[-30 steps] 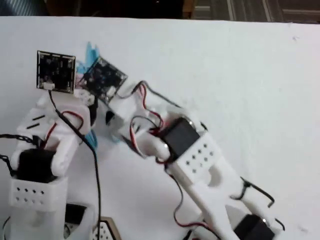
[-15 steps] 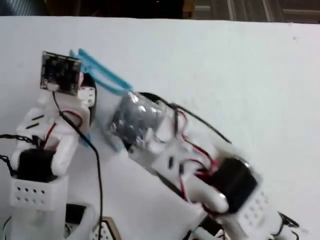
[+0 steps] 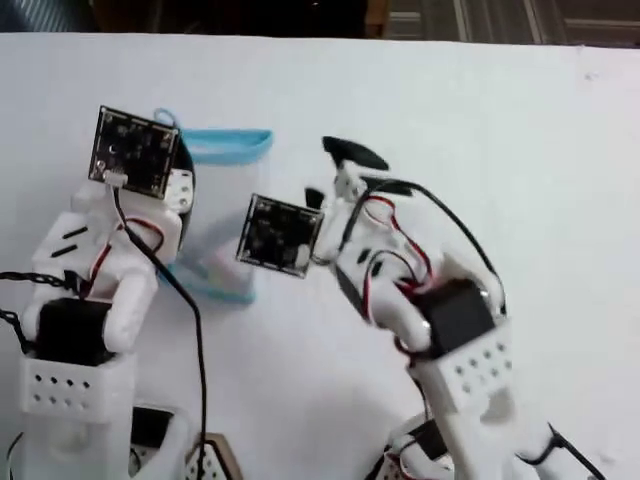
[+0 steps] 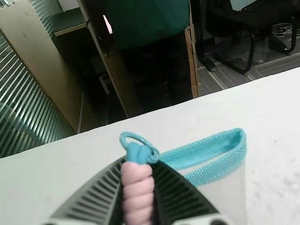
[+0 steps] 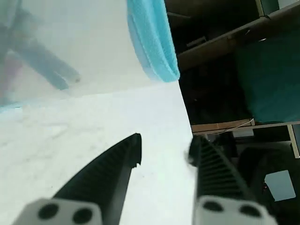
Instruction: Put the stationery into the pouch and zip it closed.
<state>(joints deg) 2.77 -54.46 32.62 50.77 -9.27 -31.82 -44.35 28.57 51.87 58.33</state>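
Table (image 3: 520, 130): white surface; both arms stand at its near edge.
Pouch (image 3: 225, 215): translucent body with a blue zip band (image 3: 228, 145) along its far side. It lies flat in the left half of the table, well back from the far edge, between the two arms.
Stationery: seen through the pouch wall in the right wrist view. A blue pen-shaped item (image 5: 44, 61) lies inside, with a pinkish item beside it that is too blurred to name.
Zip pull (image 4: 137, 185): a pink ribbed tab topped by a blue ring (image 4: 136, 143). It sits at the end of the zip band nearest the table's left edge.
Left gripper (image 4: 138, 164): clenched on the zip pull, one jaw pressed to each side of the pink tab. It sits at the pouch's far left corner.
Right gripper (image 5: 164, 145): released, jaws spread, nothing between them. It hovers over bare table near the pouch's far right corner, apart from the pouch.
Right arm (image 3: 445, 320): runs from the table's near edge up the right side of the pouch; its wrist camera board (image 3: 280, 235) hangs just beside the pouch's right edge.
Zip state: cannot tell whether the band is shut along its whole length.
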